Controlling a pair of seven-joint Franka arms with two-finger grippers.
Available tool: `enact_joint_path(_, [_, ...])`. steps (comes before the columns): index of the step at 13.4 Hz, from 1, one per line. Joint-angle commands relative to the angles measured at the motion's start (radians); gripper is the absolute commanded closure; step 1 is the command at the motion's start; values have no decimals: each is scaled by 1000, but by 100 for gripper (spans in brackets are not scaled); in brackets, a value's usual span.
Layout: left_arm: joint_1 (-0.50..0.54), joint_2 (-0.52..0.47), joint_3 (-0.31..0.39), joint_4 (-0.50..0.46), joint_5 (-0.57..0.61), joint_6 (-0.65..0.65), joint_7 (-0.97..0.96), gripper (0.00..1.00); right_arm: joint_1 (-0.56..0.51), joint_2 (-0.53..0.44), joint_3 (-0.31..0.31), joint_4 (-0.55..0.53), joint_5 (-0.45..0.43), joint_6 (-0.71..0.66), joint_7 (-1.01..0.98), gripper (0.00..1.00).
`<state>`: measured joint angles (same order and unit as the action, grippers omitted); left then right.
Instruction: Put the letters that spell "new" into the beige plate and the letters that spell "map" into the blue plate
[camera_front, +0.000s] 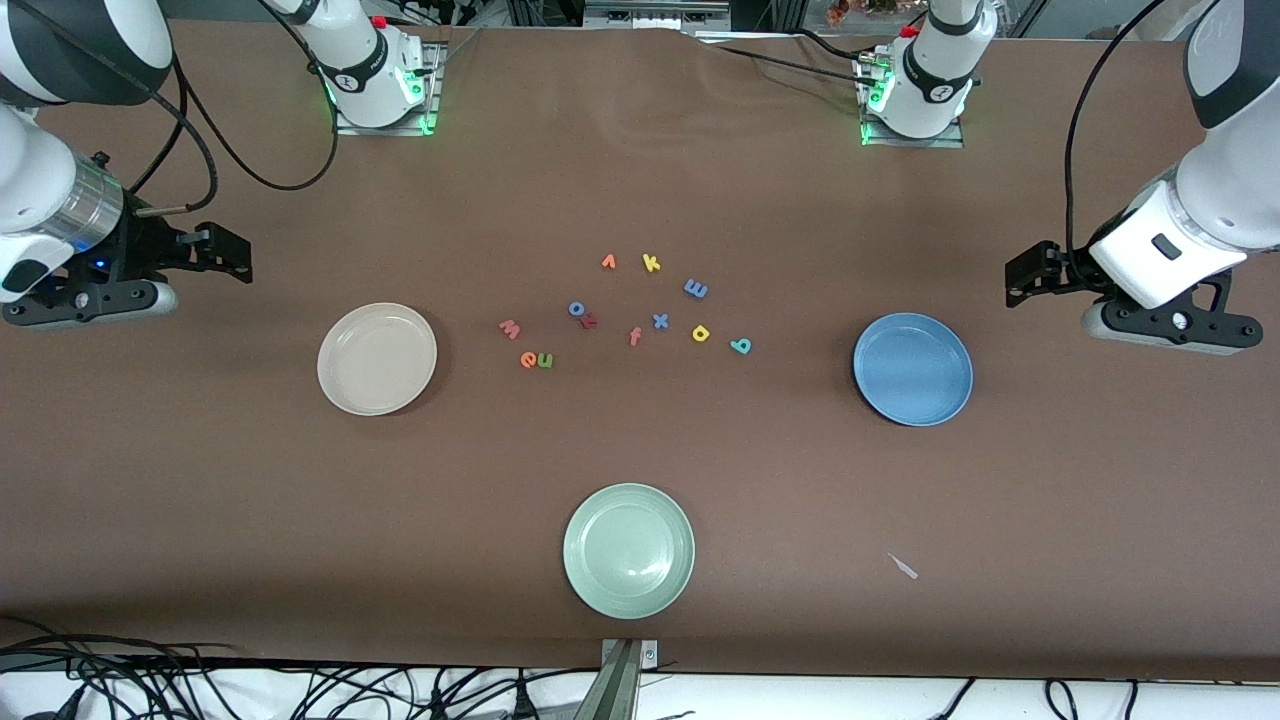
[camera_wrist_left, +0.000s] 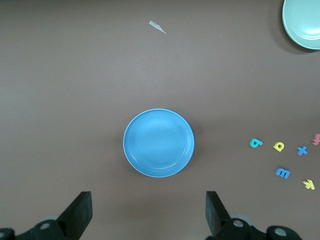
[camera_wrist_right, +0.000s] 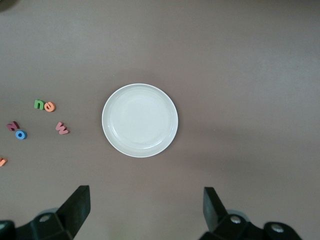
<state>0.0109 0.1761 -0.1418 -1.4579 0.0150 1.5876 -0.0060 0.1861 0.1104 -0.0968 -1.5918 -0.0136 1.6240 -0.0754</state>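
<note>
The beige plate (camera_front: 377, 358) (camera_wrist_right: 140, 120) lies empty toward the right arm's end, the blue plate (camera_front: 912, 368) (camera_wrist_left: 158, 142) empty toward the left arm's end. Between them lie the pinkish w (camera_front: 509, 328) (camera_wrist_right: 62, 128), the orange e (camera_front: 528, 360) (camera_wrist_right: 49, 106) touching the green n (camera_front: 545, 360) (camera_wrist_right: 39, 104), the blue m (camera_front: 695, 288) (camera_wrist_left: 282, 173), the yellow a (camera_front: 700, 333) (camera_wrist_left: 279, 146) and the teal p (camera_front: 740, 345) (camera_wrist_left: 255, 143). My left gripper (camera_front: 1028, 275) (camera_wrist_left: 149, 210) hangs open over bare table beside the blue plate. My right gripper (camera_front: 225, 252) (camera_wrist_right: 145, 207) hangs open over bare table beside the beige plate.
A pale green plate (camera_front: 628, 550) sits nearest the front camera. Mixed in with the task letters are an orange v (camera_front: 608, 262), yellow k (camera_front: 651, 262), blue o (camera_front: 577, 308), blue x (camera_front: 660, 320) and salmon f (camera_front: 634, 336). A small white scrap (camera_front: 903, 566) lies near the green plate.
</note>
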Motion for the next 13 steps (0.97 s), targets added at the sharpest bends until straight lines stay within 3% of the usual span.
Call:
enact_joint_path(1, [30,14,4,37,-4,-15,87,0,-2,-17,2,-20,11,13,-12,0])
enact_joint_path(13, [55,5,-5,25,68,-11,90,0,-1,-25,5,-43,29,20,-4,0])
